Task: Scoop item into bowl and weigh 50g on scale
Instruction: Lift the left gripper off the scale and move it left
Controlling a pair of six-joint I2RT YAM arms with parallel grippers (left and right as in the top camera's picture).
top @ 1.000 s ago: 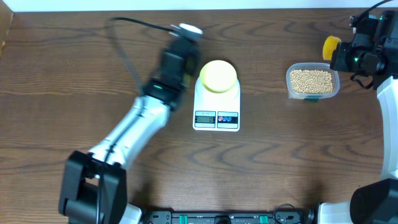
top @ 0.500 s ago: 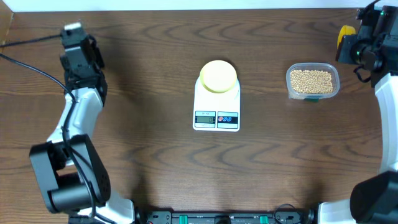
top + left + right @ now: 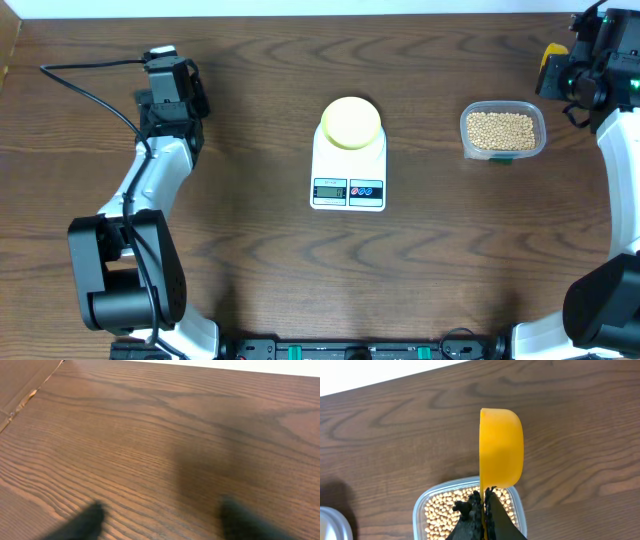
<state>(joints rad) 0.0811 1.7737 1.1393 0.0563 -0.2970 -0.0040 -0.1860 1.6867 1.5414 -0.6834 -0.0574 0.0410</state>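
Near the far right corner, the measuring spoon [image 3: 501, 447] was pinched by its handle in the right gripper [image 3: 484, 506] just beyond the tub [image 3: 465, 135] of beans [image 3: 500, 128]; bowl [image 3: 351, 122] on scale [image 3: 348, 172] well clear of every edge, left gripper [image 3: 162, 521] spread, empty; a scooping dip was judged next.

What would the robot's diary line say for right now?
left gripper: open, empty | right gripper: shut on yellow spoon, near tub | beans: in tub | bowl: on scale, no beans seen
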